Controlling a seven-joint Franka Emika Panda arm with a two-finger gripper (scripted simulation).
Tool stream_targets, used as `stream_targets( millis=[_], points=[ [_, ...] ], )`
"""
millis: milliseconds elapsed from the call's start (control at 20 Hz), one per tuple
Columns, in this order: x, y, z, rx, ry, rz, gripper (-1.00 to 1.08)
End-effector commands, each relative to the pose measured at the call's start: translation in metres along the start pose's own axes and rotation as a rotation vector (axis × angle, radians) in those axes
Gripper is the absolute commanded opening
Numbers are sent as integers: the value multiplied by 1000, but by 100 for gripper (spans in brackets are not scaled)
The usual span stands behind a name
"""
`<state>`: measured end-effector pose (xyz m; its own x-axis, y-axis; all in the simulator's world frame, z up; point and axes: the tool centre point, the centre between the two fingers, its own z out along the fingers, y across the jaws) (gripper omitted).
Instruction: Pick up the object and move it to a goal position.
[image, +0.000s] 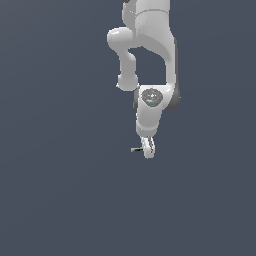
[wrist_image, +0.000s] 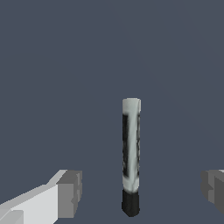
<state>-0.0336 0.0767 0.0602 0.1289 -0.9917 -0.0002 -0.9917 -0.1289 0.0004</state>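
Observation:
The object (wrist_image: 131, 148) is a thin pen-like stick with a light grey body, dark markings and a black end. In the wrist view it lies lengthwise between my two fingers, closer to the left finger pad (wrist_image: 70, 192) than to the right one (wrist_image: 213, 187), and touches neither. My gripper (wrist_image: 141, 191) is open, with wide gaps on both sides of the stick. In the exterior view the gripper (image: 148, 151) points straight down, and the object (image: 135, 149) shows as a short dark sliver poking out toward the exterior view's left.
A plain dark blue-grey surface (image: 60, 200) fills both views. The white arm (image: 150, 55) rises above the gripper to the top edge of the exterior view.

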Motion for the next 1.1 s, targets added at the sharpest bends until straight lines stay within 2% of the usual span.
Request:
stream_targets(
  millis=[0,250,700,950,1000,1050],
  points=[
    [0,0,0,0,0,7,100],
    [0,0,5,0,0,3,100],
    [0,1,44,0,0,7,100],
    [0,0,51,0,0,7,100],
    [0,0,51,0,0,7,-100],
    [0,0,51,0,0,7,-100]
  ],
)
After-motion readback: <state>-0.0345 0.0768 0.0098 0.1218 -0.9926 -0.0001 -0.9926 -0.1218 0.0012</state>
